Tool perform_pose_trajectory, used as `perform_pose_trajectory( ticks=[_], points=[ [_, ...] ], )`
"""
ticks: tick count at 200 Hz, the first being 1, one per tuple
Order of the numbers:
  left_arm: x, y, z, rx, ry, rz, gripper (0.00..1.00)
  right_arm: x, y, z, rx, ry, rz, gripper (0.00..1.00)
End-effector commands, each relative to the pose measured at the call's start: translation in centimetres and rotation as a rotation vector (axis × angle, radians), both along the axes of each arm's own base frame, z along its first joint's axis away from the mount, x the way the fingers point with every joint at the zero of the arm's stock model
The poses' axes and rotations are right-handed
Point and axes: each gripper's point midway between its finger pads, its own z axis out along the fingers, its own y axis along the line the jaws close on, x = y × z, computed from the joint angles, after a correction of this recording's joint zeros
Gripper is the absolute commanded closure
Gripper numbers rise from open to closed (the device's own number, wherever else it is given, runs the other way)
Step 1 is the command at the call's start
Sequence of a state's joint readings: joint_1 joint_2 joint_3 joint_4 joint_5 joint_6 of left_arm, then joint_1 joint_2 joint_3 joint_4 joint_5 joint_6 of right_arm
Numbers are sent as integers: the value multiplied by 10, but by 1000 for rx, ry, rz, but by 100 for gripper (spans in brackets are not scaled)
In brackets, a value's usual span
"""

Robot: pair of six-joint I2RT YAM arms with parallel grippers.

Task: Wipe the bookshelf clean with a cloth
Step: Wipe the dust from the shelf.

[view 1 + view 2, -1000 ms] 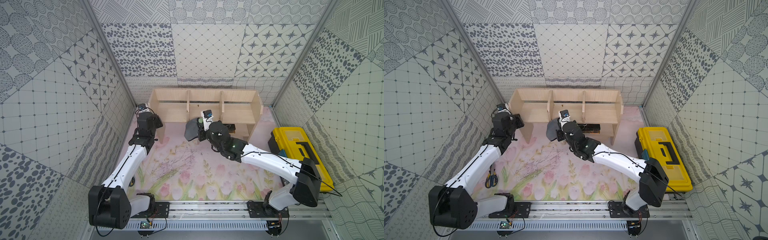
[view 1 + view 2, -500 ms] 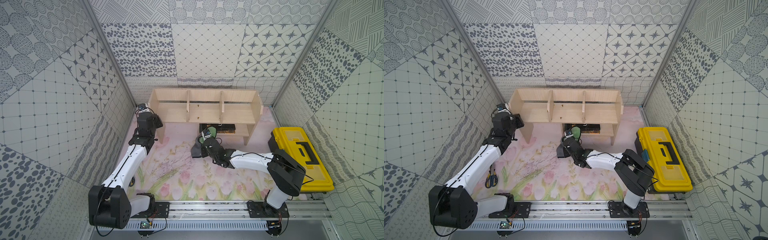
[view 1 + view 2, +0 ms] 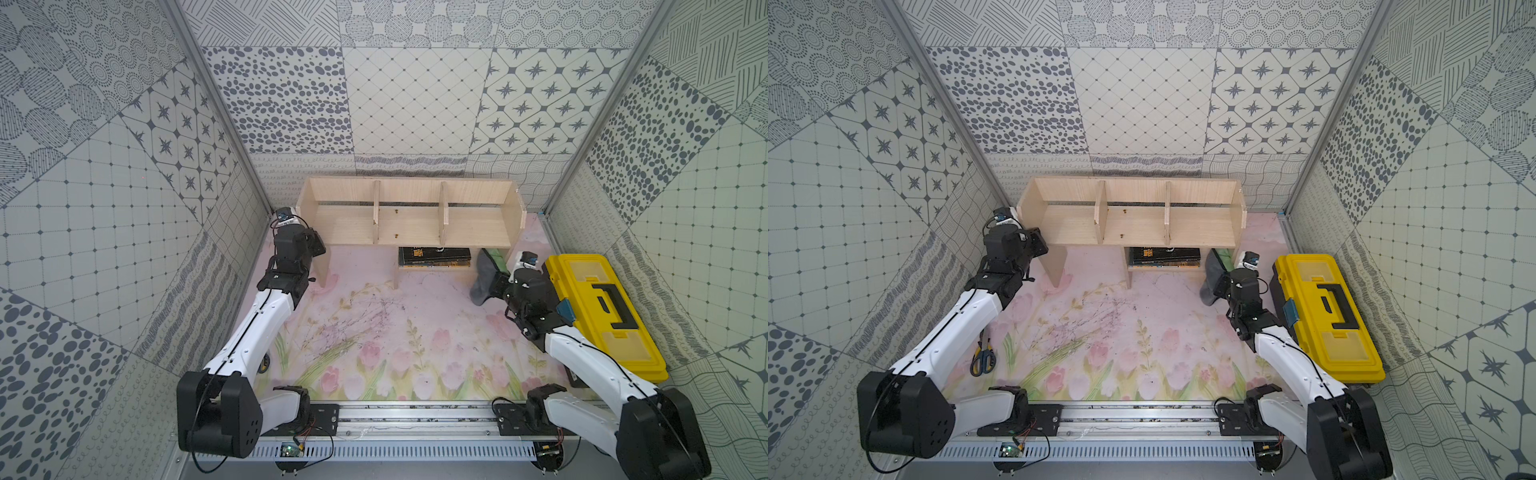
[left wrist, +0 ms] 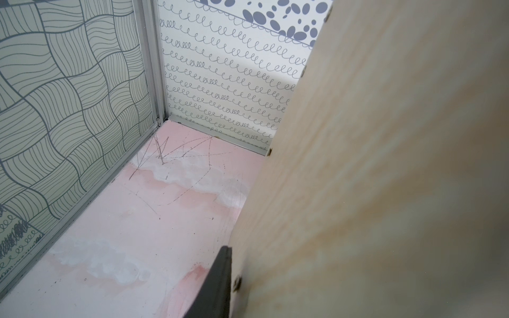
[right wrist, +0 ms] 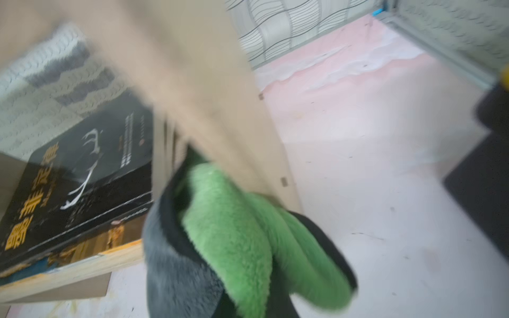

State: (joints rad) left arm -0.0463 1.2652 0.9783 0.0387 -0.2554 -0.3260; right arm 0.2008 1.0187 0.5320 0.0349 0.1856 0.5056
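The pale wood bookshelf (image 3: 340, 226) (image 3: 1071, 224) stands against the back wall. My right gripper (image 3: 498, 283) (image 3: 1222, 286) is shut on the cloth (image 3: 482, 276) (image 3: 1212, 277), grey outside and green inside. The cloth hangs at the shelf's right side panel (image 5: 220, 90). In the right wrist view the cloth (image 5: 234, 234) hides the jaws and its green fold lies against that panel's front edge. My left gripper (image 3: 312, 249) (image 3: 1038, 245) is at the left side panel (image 4: 371, 165). One dark finger (image 4: 217, 280) lies flat on its outer face; the other is hidden behind the wood.
A black book (image 3: 434, 257) (image 5: 82, 176) with yellow lettering lies on the short lower shelf, just left of the cloth. A yellow and black toolbox (image 3: 602, 316) sits close beside my right arm. Scissors (image 3: 982, 357) lie under my left arm. Scribbles (image 3: 353, 320) mark the floral mat.
My right arm has carried the cloth from the shelf's middle front, down over the mat, across to the shelf's right end by the toolbox. The left arm has not moved.
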Motion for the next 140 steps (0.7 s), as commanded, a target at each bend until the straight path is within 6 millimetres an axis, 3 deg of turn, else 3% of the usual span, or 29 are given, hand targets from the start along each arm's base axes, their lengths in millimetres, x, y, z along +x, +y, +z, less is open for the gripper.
perform_pose_trajectory(
  ticks=[1,34,58,102,140],
  points=[
    [-9,15,-35,-193,80,153,100,1,-5,46,0,-107,32,100],
    [-10,14,-35,-195,78,150,100,5,29,91,12,-178,177,100],
    [-10,14,-33,-195,71,150,100,2,75,116,-30,-225,280,100],
    [-10,13,-31,-207,66,143,100,-9,197,129,-64,-275,492,100],
    [-10,10,-31,-216,63,132,100,-16,324,135,-70,-308,701,100]
  ],
)
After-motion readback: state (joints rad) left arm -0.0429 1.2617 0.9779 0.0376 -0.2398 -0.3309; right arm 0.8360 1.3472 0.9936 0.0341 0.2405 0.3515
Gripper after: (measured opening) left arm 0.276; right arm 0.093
